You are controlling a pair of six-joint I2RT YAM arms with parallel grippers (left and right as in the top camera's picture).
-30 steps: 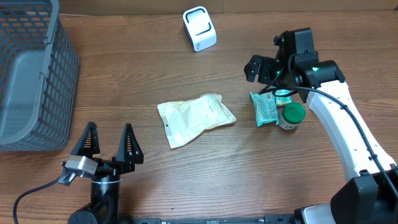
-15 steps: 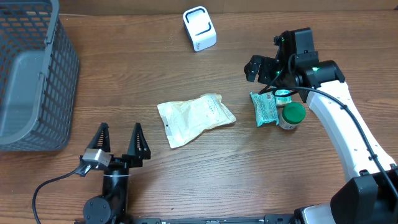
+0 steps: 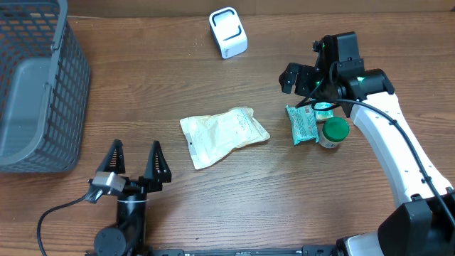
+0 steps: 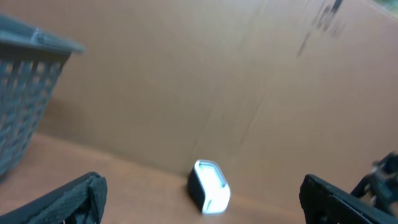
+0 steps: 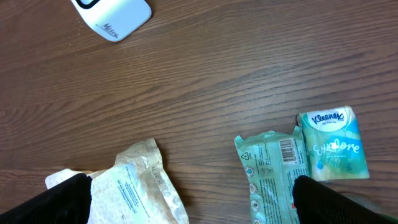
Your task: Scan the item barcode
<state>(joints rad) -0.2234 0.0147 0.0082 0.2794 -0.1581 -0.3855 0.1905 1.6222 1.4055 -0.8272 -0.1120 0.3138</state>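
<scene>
Pick-up not begun: left hand [image 3: 135,149] and right hand [image 5: 193,190] both gape empty, the right near the green packet [image 5: 273,171] lying barcode-up on the worktop [image 3: 284,199] beside the tissue pack [image 5: 333,143]; next, I judge, descend, clamp it, carry it to the white scanner [image 3: 228,33]

We seem to be at a mock shop checkout in a lab: a wood-grain tabletop [image 3: 213,206] carries a grey mesh basket [image 3: 67,92], a white barcode scanner [image 3: 228,33] and a Kleenex pack [image 5: 331,144], with a cardboard backdrop [image 4: 174,81] behind.

Grey mesh basket [image 3: 75,92] on wooden table [image 3: 234,199]
</scene>
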